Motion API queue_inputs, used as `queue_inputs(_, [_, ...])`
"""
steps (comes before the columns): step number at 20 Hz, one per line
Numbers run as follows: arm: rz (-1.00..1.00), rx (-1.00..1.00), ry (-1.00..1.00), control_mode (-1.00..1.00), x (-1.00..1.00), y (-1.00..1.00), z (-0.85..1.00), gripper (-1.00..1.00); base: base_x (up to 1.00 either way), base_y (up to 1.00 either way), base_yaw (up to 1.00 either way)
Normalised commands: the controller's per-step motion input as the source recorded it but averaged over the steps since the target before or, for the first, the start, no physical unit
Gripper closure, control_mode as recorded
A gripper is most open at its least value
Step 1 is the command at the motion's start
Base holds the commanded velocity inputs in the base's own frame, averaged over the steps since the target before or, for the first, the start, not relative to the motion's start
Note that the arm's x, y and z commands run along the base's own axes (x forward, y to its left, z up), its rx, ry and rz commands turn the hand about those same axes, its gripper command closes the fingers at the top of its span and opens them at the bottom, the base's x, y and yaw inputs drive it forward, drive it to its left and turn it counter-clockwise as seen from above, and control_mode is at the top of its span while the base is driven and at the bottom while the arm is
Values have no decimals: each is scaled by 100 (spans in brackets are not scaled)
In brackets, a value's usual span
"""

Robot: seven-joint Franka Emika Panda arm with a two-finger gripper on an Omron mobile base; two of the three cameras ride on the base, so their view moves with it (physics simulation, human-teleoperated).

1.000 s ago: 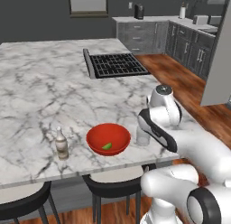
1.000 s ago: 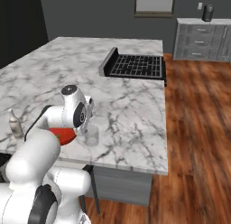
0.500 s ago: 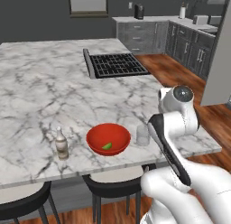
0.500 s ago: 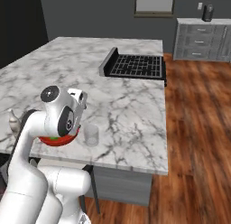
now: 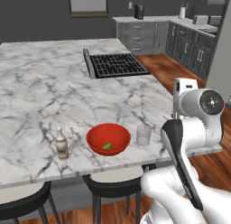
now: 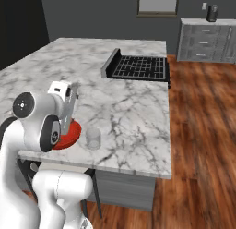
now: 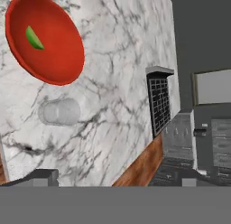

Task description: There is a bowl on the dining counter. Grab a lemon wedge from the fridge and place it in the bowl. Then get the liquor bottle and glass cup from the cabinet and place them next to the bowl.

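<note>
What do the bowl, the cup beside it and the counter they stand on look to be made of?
Bowl: glossy red, probably glazed ceramic or plastic, with a soft sheen. Glass cup: clear, colourless glass, since the counter shows through it. Dining counter: polished white marble look, with grey veins running across it.

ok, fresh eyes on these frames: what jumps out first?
The glossy red bowl near the front edge of the white marble dining counter, with a small lemon wedge lying in it. A liquor bottle stands on one side of it and a clear glass cup on the other, both apart from it. Farther back, the black grated cooktop is set into the slab.
</note>
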Motion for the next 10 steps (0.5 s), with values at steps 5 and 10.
queue_inputs(5, [0, 0, -22, -100, -35, -7, 67, -100, 0, 0, 0])
queue_inputs(10, [0, 0, -12, -100, -25, -3, 38, -100, 0, 0, 0])
